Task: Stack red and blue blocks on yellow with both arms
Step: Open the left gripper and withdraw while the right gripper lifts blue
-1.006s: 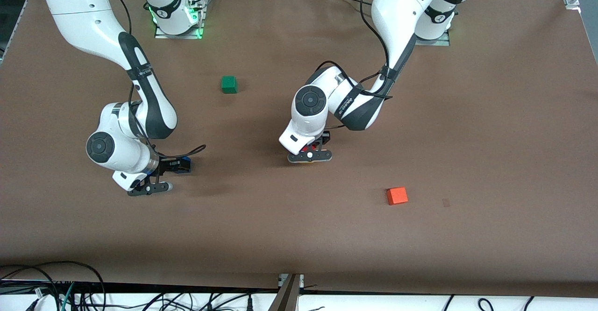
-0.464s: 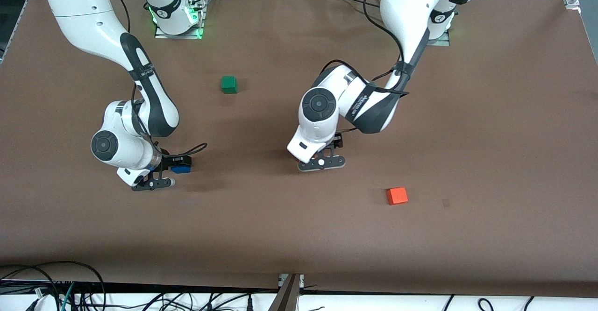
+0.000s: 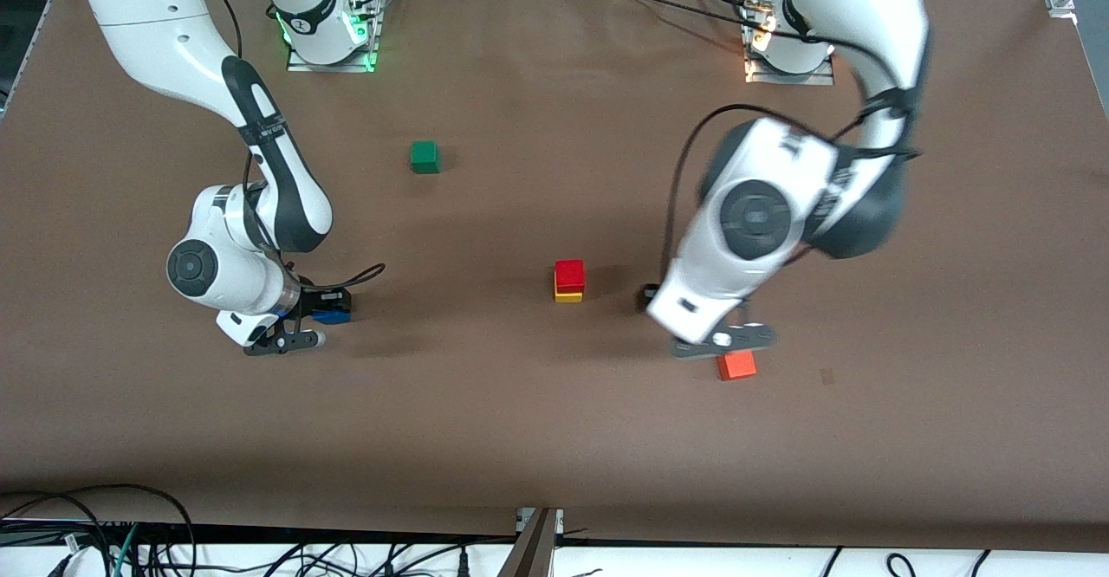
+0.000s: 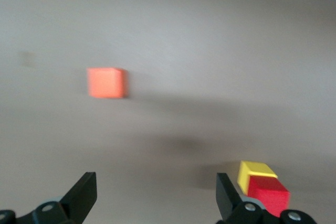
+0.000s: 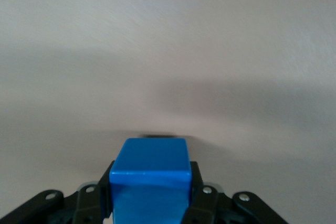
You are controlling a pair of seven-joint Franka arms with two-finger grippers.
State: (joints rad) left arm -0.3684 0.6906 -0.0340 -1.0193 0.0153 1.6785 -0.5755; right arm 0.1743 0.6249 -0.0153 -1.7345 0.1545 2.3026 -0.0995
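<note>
The red block (image 3: 569,274) sits on the yellow cube (image 3: 568,296) mid-table; both also show in the left wrist view, red (image 4: 269,195) on yellow (image 4: 255,170). My left gripper (image 3: 721,343) is open and empty, up in the air over the table beside the orange cube; its fingers (image 4: 84,196) stand wide apart. My right gripper (image 3: 332,310) is shut on the blue block (image 3: 331,317), low over the table toward the right arm's end. The blue block (image 5: 150,179) fills the space between the right gripper's fingers (image 5: 197,184).
An orange cube (image 3: 737,366) lies partly under the left hand, nearer to the front camera than the stack; it also shows in the left wrist view (image 4: 106,82). A green cube (image 3: 424,156) lies farther from the camera. Cables run along the table's front edge.
The left gripper has let go of the red block, leaving it on the yellow cube, and has risen and swung toward the left arm's end. The right gripper with the blue block has barely shifted.
</note>
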